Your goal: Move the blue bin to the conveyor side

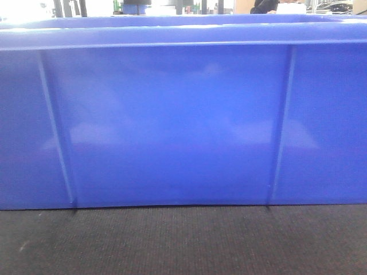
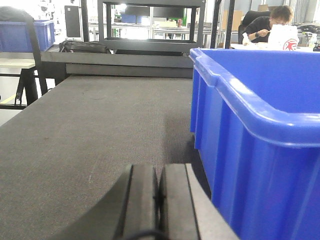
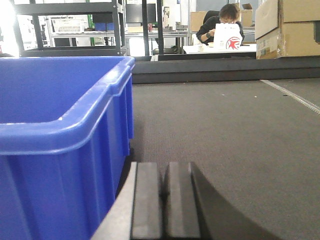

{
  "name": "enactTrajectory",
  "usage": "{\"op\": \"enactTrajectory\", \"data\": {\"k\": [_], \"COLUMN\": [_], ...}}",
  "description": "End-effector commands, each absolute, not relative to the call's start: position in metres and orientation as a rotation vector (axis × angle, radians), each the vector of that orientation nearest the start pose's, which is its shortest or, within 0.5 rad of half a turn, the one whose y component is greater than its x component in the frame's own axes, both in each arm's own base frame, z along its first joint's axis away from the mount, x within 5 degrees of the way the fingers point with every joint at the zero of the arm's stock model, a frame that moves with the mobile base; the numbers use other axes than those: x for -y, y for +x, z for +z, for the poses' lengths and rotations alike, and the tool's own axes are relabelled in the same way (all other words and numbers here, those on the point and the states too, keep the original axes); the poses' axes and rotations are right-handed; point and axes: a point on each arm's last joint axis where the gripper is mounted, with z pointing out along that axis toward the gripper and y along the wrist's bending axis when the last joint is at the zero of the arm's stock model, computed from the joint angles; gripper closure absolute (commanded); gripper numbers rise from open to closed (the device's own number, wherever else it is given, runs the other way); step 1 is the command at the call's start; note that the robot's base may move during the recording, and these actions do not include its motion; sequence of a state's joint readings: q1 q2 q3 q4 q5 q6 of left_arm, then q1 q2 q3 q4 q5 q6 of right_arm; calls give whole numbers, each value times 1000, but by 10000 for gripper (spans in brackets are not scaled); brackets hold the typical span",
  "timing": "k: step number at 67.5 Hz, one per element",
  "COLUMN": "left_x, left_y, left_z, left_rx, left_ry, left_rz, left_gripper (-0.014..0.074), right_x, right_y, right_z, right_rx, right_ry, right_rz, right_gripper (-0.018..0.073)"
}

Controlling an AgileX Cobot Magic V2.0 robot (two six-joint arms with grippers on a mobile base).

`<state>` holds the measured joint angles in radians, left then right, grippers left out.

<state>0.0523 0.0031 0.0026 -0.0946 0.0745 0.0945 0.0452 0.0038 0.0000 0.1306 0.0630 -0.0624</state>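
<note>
Glossy royal-blue plastic fills the front view almost edge to edge: the blue bin (image 1: 183, 126) stands upright on a dark grey, finely woven tabletop (image 1: 183, 240), its long wall facing the camera, two thin vertical ribs running down it and a thickened rim along the top. Nothing of its inside floor shows in any view.

The left gripper (image 2: 159, 200) sits low over the tabletop just beside the bin's left end wall, not touching it; its jaws are pressed together with only a thin seam between the black pads, holding nothing. The right gripper (image 3: 163, 200) is placed likewise at the bin's opposite end, close beside the ribbed wall, jaws closed pad to pad and empty.

Beyond the bin the grey surface runs on to a dark raised edge. Farther back stand a metal shelving rack (image 2: 150, 25), a second blue crate (image 2: 30, 35) on a stand at the far left, stacked cardboard boxes (image 3: 290, 25), and a seated person (image 3: 222, 22) bent over a white table.
</note>
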Motion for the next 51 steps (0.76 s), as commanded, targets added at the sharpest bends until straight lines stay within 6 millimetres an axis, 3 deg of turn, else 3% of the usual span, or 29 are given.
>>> {"op": "enactTrajectory", "data": {"k": [1,51], "left_x": [-3,-3], "left_y": [56,56], "left_z": [208,208], "left_rx": [-1541,-1541], "left_ry": [-44,-44], "left_rz": [31,31], "left_gripper": [603,603], "right_x": [-3,-3], "right_y": [56,56], "right_z": [210,210], "right_rx": [-1522,-1522], "right_ry": [13,13], "right_rz": [88,88], "right_gripper": [637,637]}}
